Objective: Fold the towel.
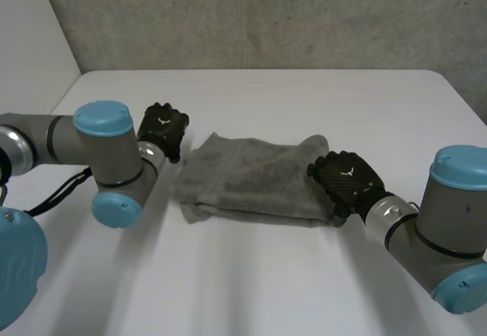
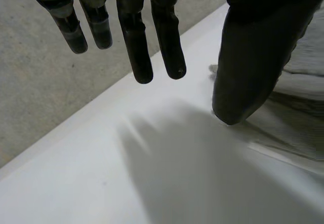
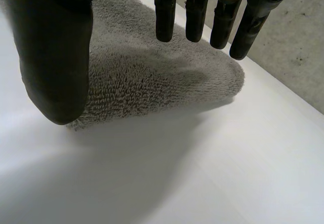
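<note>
Grey towel (image 1: 253, 180) lies folded between left hand (image 1: 163, 128) and right hand (image 1: 347, 178), both with fingers straight.

Grey towel (image 1: 251, 180) on white table (image 1: 304, 100) between left hand (image 1: 163, 128) and right hand (image 1: 347, 177)

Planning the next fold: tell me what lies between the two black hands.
Only the folded grey terry towel, in the head view: the left hand sits beside one end, the right hand at the other.

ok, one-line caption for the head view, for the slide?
Folded grey towel on the white table, open left hand at one end, open right hand at the other.
</note>
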Motion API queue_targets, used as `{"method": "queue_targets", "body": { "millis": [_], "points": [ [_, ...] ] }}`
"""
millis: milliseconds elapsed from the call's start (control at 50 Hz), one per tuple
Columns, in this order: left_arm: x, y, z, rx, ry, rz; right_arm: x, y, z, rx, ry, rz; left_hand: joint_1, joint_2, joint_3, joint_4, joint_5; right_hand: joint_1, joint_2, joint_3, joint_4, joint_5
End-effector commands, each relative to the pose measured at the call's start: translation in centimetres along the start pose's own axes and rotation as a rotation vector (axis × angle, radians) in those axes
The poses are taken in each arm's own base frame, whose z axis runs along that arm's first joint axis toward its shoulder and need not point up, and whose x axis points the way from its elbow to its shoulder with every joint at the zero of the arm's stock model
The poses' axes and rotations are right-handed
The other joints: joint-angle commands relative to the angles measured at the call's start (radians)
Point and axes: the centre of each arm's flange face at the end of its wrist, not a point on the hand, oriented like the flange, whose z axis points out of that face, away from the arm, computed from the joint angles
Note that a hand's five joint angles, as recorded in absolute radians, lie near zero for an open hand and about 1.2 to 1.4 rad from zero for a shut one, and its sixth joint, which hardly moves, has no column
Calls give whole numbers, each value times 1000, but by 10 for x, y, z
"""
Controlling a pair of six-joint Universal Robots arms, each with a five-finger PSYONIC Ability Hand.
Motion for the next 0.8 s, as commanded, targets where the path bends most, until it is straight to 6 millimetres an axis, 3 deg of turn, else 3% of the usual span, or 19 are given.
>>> {"method": "queue_targets", "body": {
  "millis": [20, 220, 400, 440, 560, 620, 680, 720, 800],
  "points": [
    [11, -14, -26, 0, 43, -28, -2, 4, -1, -12, -7, 3, -19, -25, -51, -59, -6, 60, 59, -42, -76, 28],
    [2, -48, -68, 45, 69, -142, -6, 10, -1, -33, -22, 10, -19, -25, -51, -59, -6, 280, 278, -42, -76, 248],
    [-2, -47, -90, 27, 112, -176, -7, 14, 3, -39, -33, 13, -19, -25, -51, -59, -6, 674, 672, -42, -76, 642],
    [0, -43, -95, 16, 116, -178, -7, 14, 4, -36, -35, 11, -19, -25, -51, -59, -6, 1026, 1025, -42, -76, 994],
    [2, -36, -98, -7, 122, -181, -2, 10, 1, -34, -25, 9, -19, -25, -51, -59, -6, 1028, 1026, -42, -76, 996],
    [1, -35, -99, -12, 120, -181, 4, 1, -8, -15, -4, -19, -19, -25, -51, -59, -6, 1028, 1026, -42, -76, 996],
    [0, -38, -101, -7, 115, -181, 19, 1, -16, -22, 42, -59, -22, -28, -51, -59, -9, 1028, 1026, -42, -76, 996],
    [-5, -41, -103, 0, 105, -183, 39, 1, -23, -41, 95, -127, -22, -28, -51, -59, -9, 1028, 1026, -42, -76, 996],
    [-11, -42, -106, 1, 92, -186, 54, -7, -27, -41, 123, -200, -36, -42, -51, -59, -24, 1028, 1026, -42, -76, 996]
  ]
}}
